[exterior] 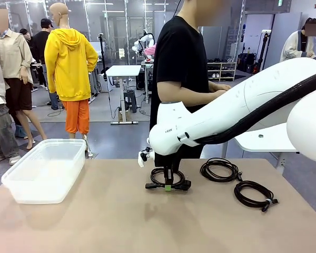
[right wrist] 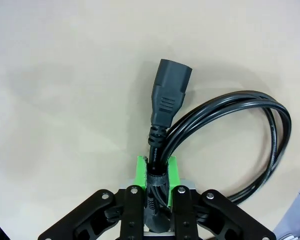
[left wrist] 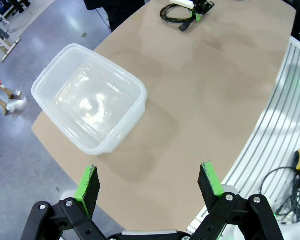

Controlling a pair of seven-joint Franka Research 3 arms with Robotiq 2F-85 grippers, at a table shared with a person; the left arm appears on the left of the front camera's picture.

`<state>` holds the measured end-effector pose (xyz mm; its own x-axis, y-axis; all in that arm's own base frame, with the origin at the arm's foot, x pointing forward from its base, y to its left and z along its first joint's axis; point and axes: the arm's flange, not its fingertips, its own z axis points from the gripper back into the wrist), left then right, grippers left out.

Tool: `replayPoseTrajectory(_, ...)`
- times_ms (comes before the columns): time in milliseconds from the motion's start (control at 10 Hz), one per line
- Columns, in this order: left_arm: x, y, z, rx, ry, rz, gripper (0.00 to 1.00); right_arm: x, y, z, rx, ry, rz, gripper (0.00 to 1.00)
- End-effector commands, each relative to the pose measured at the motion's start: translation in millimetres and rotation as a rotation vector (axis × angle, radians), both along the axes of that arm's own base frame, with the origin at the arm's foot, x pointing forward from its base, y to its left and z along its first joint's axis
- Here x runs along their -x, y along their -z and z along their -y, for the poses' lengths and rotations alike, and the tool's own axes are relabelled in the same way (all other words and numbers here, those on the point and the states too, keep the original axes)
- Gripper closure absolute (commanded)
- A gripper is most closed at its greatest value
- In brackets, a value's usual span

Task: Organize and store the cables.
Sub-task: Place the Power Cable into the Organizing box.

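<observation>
Three cables are tied in black coils on or just above the tan table. My right gripper [exterior: 168,185] points straight down at the middle of the table and is shut on the nearest coil [exterior: 167,181]. In the right wrist view its green pads [right wrist: 140,170] pinch the cord just behind a chunky black plug [right wrist: 170,92], and the loop [right wrist: 270,125] curves off to one side, just off the table. A second coil [exterior: 219,169] and a third coil [exterior: 254,194] lie to the right. My left gripper [left wrist: 150,180] hangs open high above the table's near-left part. From there I see the gripped coil [left wrist: 176,13] far off.
A clear, empty plastic bin [exterior: 42,192] stands at the table's left, below and ahead of the left gripper [left wrist: 125,131]. A person in a black T-shirt [exterior: 181,52] stands at the far edge. Bare tabletop [exterior: 110,216] lies between bin and coils.
</observation>
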<state>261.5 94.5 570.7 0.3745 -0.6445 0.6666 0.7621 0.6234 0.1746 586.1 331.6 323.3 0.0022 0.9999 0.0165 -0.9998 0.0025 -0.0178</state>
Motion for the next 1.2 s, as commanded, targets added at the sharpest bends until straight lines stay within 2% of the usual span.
replayPoseTrajectory(0, -0.2, -1.5, 0.4, 0.004, -0.002, 0.008, 0.00, 13.8, -33.5, -10.0, 0.029, 0.043, 0.035, 1.00)
replayPoseTrajectory(200, -0.2, -1.5, 0.4, 0.004, -0.002, 0.008, 0.00, 26.4, -61.0, -36.8, 0.043, 0.069, 0.006, 1.00)
replayPoseTrajectory(500, -0.2, -1.5, 0.4, 0.004, -0.002, 0.008, 0.00, 32.7, -66.7, -103.6, 0.036, 0.022, 0.013, 1.00)
replayPoseTrajectory(900, -0.2, -1.5, 0.4, 0.004, -0.002, 0.008, 0.00, 46.9, -26.1, -147.9, 0.003, -0.025, -0.038, 1.00)
replayPoseTrajectory(1100, -0.2, -1.5, 0.4, 0.004, -0.002, 0.008, 0.00, 47.3, -6.5, -156.0, -0.012, -0.011, -0.040, 1.00)
